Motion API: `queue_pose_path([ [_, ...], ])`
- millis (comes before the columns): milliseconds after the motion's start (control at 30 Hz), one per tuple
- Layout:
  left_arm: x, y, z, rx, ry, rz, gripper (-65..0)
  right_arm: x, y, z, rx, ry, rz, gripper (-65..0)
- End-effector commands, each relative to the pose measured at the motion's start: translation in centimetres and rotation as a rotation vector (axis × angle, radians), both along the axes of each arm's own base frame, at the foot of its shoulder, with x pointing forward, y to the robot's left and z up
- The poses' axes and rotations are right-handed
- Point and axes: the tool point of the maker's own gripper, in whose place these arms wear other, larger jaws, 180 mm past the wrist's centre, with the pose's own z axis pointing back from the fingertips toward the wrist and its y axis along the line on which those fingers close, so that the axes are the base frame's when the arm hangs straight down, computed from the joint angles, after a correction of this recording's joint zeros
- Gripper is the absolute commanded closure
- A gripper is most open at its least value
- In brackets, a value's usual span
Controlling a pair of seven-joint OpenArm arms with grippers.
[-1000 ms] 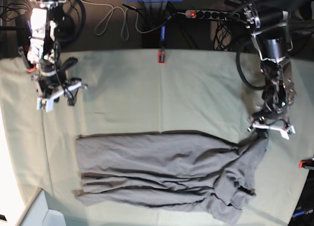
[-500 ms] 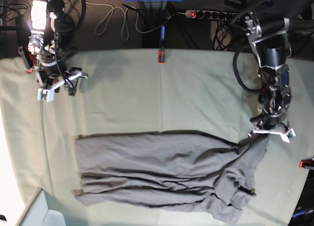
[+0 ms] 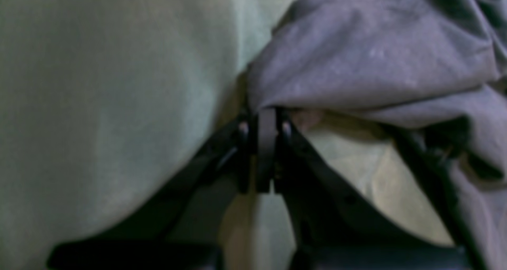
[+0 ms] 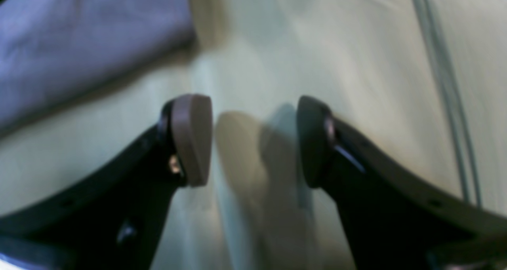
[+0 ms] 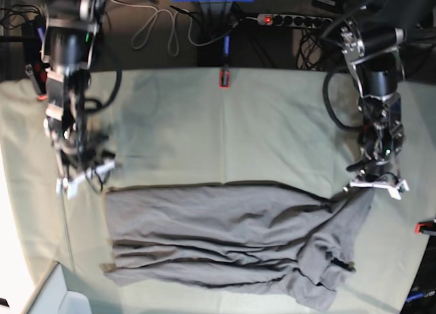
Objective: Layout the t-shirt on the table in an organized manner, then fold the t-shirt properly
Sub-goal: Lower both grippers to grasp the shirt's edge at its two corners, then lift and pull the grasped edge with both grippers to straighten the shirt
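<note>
While the dark grey cotton t-shirt [image 5: 225,239] lies rumpled on the pale green cloth-covered bench [image 5: 272,123], left tool [image 5: 373,184] pinches its corner; right tool [image 5: 83,179] gapes empty. Layout unfinished, folding unstarted.

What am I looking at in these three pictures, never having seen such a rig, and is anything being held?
A two-armed robot works over a large table covered in pale grey-green cloth. The base view looks down from overhead; the other two come from cameras on each wrist. A plain dark grey short-sleeved t-shirt lies crumpled there. The left gripper, on the overhead picture's right, is shut on the shirt's edge; its wrist camera shows the pinch. The right gripper hangs open over bare cloth beside the shirt, holding nothing.
</note>
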Motion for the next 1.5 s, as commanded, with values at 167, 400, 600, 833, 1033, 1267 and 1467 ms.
queue_pose_path([
  [167,0.1,3.3,4.5,0.123,-0.101,0.004,-0.1,4.6,-0.6,3.7,-0.009,-0.154,0.013,-34.9],
  [400,-0.1,3.2,4.3,0.126,-0.099,0.001,-0.1,5.3,1.8,4.1,0.039,-0.225,0.089,-34.9],
  [600,-0.3,3.4,4.3,0.131,-0.096,0.003,-0.1,5.5,3.3,1.6,0.091,-0.150,0.092,-34.9],
  [833,-0.9,3.5,3.8,0.134,-0.081,0.002,-0.1,5.6,6.0,1.0,0.068,-0.122,0.191,-29.2],
  [1033,-0.8,3.3,3.9,0.136,-0.083,-0.004,-0.1,5.9,6.1,1.4,0.063,-0.128,0.196,0.0],
  [1267,-0.8,4.0,6.8,0.185,-0.153,-0.004,-0.1,4.8,4.2,5.9,-0.013,-0.268,0.200,0.0],
  [1467,-2.5,4.1,12.9,0.264,-0.209,-0.059,-0.1,1.4,2.7,11.4,-0.096,-0.418,0.184,0.0],
])
